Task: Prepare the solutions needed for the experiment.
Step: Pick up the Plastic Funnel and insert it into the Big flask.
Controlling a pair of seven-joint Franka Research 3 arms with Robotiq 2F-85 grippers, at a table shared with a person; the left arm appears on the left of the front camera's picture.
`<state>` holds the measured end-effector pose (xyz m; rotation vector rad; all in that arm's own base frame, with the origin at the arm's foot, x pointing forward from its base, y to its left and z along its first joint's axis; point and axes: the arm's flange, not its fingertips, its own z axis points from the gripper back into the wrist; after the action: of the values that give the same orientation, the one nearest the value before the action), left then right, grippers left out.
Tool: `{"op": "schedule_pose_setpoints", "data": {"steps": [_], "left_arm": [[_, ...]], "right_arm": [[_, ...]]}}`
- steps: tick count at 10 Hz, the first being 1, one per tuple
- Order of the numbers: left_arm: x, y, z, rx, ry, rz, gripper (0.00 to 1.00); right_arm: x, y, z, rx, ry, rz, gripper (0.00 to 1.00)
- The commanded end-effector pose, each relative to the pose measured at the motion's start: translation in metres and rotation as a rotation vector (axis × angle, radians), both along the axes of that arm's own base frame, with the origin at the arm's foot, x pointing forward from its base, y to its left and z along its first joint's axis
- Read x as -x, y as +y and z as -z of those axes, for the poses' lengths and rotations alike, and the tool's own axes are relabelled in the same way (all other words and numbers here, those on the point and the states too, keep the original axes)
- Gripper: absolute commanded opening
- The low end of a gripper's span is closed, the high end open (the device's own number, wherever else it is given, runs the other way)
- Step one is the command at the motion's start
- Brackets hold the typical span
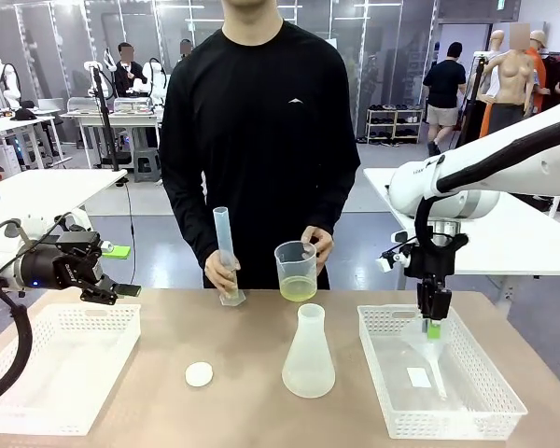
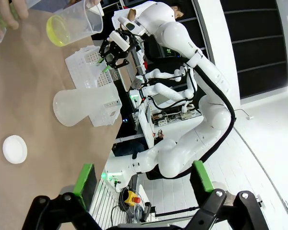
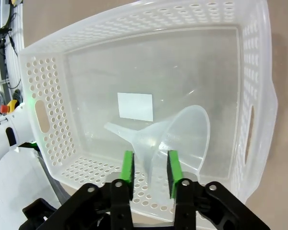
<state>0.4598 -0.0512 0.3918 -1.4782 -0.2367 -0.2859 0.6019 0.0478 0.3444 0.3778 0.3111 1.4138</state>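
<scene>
**Right fingers at the funnel, the solution at the far side of the table**

At the far left, the left gripper [image 1: 119, 291] hangs above the back edge of a white perforated basket [image 1: 56, 369]; its fingers are spread wide with nothing between them, as the left wrist view [image 2: 143, 181] shows clearly. Next on the tan table [image 1: 252, 322] lies a small white round cap [image 1: 199, 374], alone, well apart from the basket. Behind it, one hand of the person [image 1: 220, 271] holds a tall graduated cylinder [image 1: 224, 245], standing a little tilted on the table. Just beside it, the other hand [image 1: 319, 245] holds a clear measuring beaker [image 1: 296, 266]; the solution [image 1: 299, 290], a shallow yellow-green layer, is at the bottom of this beaker. In front of the beaker stands a frosted Erlenmeyer flask [image 1: 309, 355], upright and untouched. To the right is a second perforated basket [image 1: 504, 397]; a clear plastic funnel [image 3: 182, 134] lies on its side inside it. The right gripper [image 3: 151, 167] is lowered into this basket; its green pads [image 3: 128, 167] stand close on both sides of the funnel's wall; whether they already press it, I cannot tell.
</scene>
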Motion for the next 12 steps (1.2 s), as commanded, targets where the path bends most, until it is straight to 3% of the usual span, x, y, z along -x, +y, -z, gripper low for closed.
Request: {"op": "schedule_pose_setpoints", "data": {"steps": [1, 2, 6, 10, 12], "left_arm": [[-0.001, 0.001, -0.001, -0.002, -0.011, 0.012, 1.0], [-0.001, 0.001, -0.001, -0.002, -0.011, 0.012, 1.0], [-0.001, 0.001, -0.001, -0.002, -0.011, 0.012, 1.0], [-0.001, 0.001, -0.001, -0.002, -0.011, 0.012, 1.0], [-0.001, 0.001, -0.001, -0.002, -0.011, 0.012, 1.0]], "right_arm": [[-0.013, -0.001, -0.003, -0.004, 0.029, 0.012, 0.21], [-0.014, -0.001, -0.003, -0.009, 0.034, 0.015, 0.0], [-0.015, -0.002, -0.004, -0.031, 0.073, 0.022, 0.0], [0.023, 0.026, -0.046, 0.048, -0.027, 0.046, 0.0], [0.046, 0.044, -0.078, 0.142, -0.12, 0.062, 0.0]]}}
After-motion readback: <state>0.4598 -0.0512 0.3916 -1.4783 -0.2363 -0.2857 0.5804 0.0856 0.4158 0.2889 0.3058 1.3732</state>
